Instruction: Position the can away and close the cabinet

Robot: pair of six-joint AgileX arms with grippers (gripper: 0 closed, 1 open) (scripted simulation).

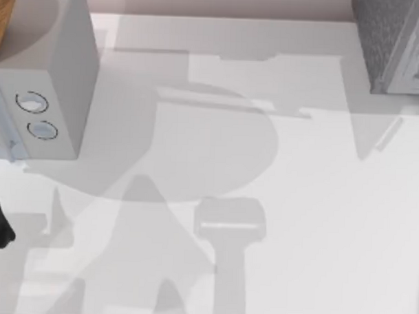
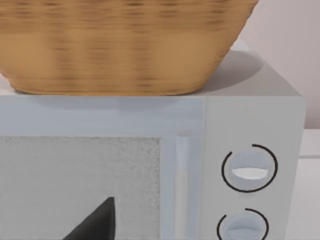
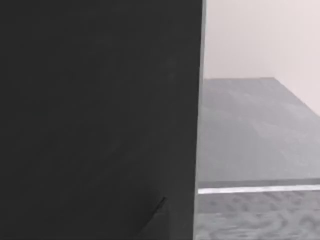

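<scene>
White table brightly lit from above, soft overlapping grey shadows cast across it, basket shadow laid on the pale grey box ahead of the left gripper, cabinet top evenly lit, a broad unlit face beside it

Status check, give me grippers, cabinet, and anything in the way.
Left gripper faces the dial box, basket on top. Cabinet sits at the table's far right corner. Right wrist view is up against a dark panel. Nothing seen in the way.
</scene>
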